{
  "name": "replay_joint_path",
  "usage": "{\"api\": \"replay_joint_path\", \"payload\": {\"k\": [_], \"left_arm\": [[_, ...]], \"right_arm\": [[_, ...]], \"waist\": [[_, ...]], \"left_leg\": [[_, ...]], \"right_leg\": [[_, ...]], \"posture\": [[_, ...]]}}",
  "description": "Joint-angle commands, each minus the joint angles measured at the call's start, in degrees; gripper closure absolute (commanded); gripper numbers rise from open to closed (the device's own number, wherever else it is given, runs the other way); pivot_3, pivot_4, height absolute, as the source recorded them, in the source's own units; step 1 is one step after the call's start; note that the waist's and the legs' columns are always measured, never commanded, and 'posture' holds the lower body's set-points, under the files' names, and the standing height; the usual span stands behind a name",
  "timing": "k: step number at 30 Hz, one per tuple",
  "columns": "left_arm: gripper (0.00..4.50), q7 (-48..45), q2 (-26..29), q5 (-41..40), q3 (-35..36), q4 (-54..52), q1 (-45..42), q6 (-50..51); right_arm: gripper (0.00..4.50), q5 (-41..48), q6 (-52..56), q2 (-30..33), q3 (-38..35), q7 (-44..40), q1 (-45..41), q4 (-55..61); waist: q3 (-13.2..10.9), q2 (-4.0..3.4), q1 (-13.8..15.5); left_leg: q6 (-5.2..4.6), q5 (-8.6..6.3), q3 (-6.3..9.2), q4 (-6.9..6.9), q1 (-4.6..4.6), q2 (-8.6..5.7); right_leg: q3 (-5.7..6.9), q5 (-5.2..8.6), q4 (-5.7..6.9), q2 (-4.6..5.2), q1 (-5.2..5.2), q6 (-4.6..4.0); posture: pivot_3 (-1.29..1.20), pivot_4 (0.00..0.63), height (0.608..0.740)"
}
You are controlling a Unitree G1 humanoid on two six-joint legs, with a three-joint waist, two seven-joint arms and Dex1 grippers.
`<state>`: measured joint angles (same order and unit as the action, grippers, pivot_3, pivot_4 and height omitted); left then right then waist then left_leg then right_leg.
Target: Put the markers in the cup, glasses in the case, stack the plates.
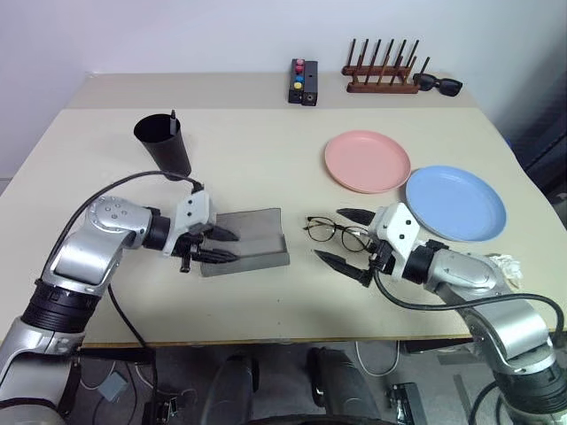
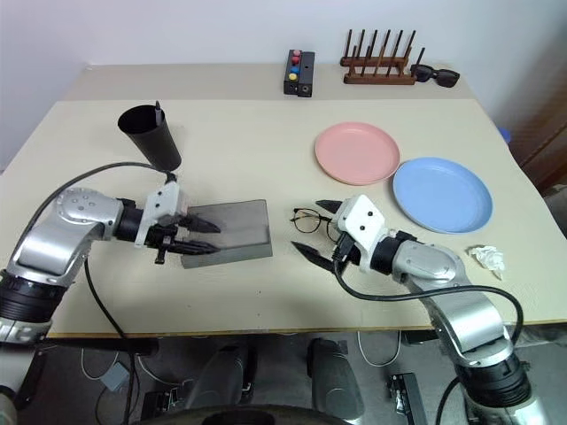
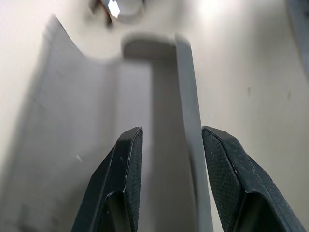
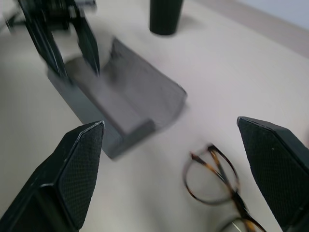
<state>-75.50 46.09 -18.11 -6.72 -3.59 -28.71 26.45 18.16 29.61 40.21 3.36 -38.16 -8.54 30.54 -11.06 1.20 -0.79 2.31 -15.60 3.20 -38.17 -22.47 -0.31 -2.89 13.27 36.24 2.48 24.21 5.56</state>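
Here, left gripper (image 1: pixel 215 244) part-open over case (image 1: pixel 257 232), right gripper (image 1: pixel 348 239) wide.

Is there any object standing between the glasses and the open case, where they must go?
Nothing visible does. The glasses lie on bare table just beside the open case. The left end effector, fingers apart, sits at the case's far end, not in the path.
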Motion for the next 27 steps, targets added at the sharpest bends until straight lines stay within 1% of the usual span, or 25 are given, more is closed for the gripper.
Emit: {"api": "replay_joint_path", "payload": {"k": [1,6,9,11,15,19,26,27], "left_arm": [[2.57,2.7,0.0,-5.1,6.7,-2.2,-1.8,2.7],[2.57,5.7,1.2,-7.2,11.1,-3.6,0.5,4.7],[2.52,7.1,2.5,-8.5,13.6,-5.4,3.1,5.9],[2.52,7.2,4.0,-8.0,14.2,-6.3,5.6,5.5],[2.52,7.0,4.6,-8.1,15.5,-8.3,10.5,1.4],[2.52,8.0,4.1,-9.7,16.5,-9.4,13.0,1.3],[2.52,8.1,4.8,-8.7,15.5,-10.1,16.3,-0.2],[2.52,8.1,4.8,-8.8,15.5,-10.2,16.6,-0.2]], "right_arm": [[0.00,-4.0,-0.3,2.0,-0.5,0.6,-2.1,-3.2],[0.00,-6.8,-0.3,1.0,2.0,0.5,-5.4,-6.5],[0.83,-8.6,-0.1,0.0,4.0,0.8,-7.7,-8.1],[1.75,-9.8,0.2,-0.7,5.2,1.0,-9.0,-8.9],[1.75,-11.6,1.0,-1.7,7.2,1.0,-10.7,-10.5],[1.75,-13.5,1.5,-1.6,9.0,0.6,-11.3,-11.7],[1.75,-15.2,2.2,-2.3,9.6,0.5,-11.9,-12.6],[2.31,-15.4,2.2,-2.2,9.5,0.5,-11.9,-12.7]], "waist": [[0.0,0.01,-0.1],[0.0,-0.02,-0.6],[0.0,-0.02,-0.5],[0.0,-0.02,-0.4],[0.0,-0.04,-0.1],[0.0,-0.03,0.1],[0.0,-0.04,-0.2],[0.0,-0.04,-0.2]], "left_leg": [[0.00,0.00,0.00,0.00,0.00,-0.01],[0.00,0.00,0.00,0.10,0.03,0.03],[0.00,0.00,0.01,0.09,0.03,0.04],[0.00,0.00,0.01,0.09,0.03,0.04],[0.00,0.00,0.00,0.09,0.02,0.04],[0.00,0.00,-0.01,0.05,0.00,0.03],[0.00,0.00,-0.01,0.07,0.01,0.04],[0.00,0.00,-0.01,0.07,0.01,0.04]], "right_leg": [[0.00,0.00,0.00,-0.01,0.00,0.00],[0.00,-0.07,0.02,-0.08,0.07,0.13],[-0.01,-0.08,0.05,-0.08,0.08,0.12],[-0.01,-0.07,0.04,-0.06,0.08,0.12],[-0.01,-0.03,0.02,-0.01,0.07,0.05],[-0.01,0.02,0.01,0.03,0.05,-0.04],[-0.01,0.02,0.02,-0.02,0.07,-0.04],[-0.01,0.01,0.02,-0.02,0.07,-0.04]], "posture": [[0.00,0.150,0.735],[0.00,0.150,0.735],[0.00,0.150,0.735],[0.00,0.150,0.735],[0.00,0.150,0.735],[0.00,0.150,0.735],[0.00,0.150,0.735],[0.00,0.150,0.735]]}}
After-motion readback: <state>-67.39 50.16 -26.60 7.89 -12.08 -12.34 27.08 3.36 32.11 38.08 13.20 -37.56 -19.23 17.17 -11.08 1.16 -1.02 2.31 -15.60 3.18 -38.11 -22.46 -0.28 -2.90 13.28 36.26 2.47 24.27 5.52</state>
